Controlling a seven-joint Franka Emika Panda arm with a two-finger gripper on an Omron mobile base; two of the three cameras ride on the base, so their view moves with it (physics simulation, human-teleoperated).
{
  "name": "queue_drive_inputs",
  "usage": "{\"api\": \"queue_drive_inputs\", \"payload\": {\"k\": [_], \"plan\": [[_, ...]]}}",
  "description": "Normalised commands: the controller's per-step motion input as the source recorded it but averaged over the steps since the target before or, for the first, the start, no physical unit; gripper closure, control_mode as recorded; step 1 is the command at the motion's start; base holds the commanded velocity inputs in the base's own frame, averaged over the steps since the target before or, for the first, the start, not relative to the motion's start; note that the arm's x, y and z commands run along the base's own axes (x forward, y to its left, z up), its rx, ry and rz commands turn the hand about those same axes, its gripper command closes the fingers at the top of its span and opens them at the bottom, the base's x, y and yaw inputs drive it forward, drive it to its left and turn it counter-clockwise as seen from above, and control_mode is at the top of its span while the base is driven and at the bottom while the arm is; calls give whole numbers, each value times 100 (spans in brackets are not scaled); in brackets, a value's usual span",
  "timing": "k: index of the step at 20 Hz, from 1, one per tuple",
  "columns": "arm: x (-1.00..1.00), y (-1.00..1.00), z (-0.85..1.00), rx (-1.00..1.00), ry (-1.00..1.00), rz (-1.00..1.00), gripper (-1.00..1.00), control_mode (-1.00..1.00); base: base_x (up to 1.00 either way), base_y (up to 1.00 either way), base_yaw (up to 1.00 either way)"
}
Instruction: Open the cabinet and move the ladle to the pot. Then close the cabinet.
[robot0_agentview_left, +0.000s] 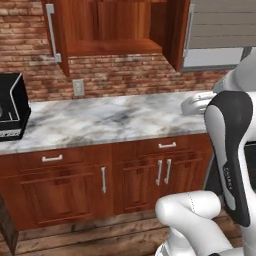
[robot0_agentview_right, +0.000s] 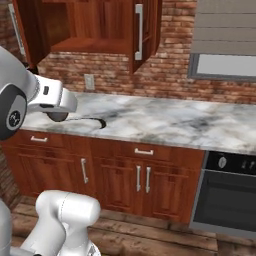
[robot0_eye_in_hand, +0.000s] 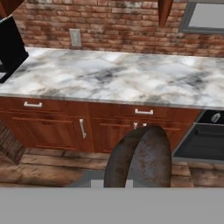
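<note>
Now we see the cabinet (robot0_agentview_left: 107, 30) with both doors open, and our gripper (robot0_agentview_right: 56, 116) grips the ladle (robot0_eye_in_hand: 140, 155) above the marble counter (robot0_agentview_left: 110, 120).

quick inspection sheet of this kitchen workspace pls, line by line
surface: marble counter over drawer cabinets
job's things: cabinet, both doors swung open; ladle close under the hand camera, off the counter
clutter: black appliance at the counter's left end
hand: seems shut on the ladle, fingers hidden
cables: nothing seen
surroundings: brick wall, wall outlet, window, oven
</note>
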Motion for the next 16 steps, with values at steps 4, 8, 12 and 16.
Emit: {"api": "queue_drive_inputs", "payload": {"k": [4,8,12,16], "plan": [[0,0,0,0,0,0,100,100,0,-63,0],[0,0,0,0,0,0,100,100,0,-69,0],[0,0,0,0,0,0,100,100,0,-73,0],[0,0,0,0,0,0,100,100,0,-70,0]]}}
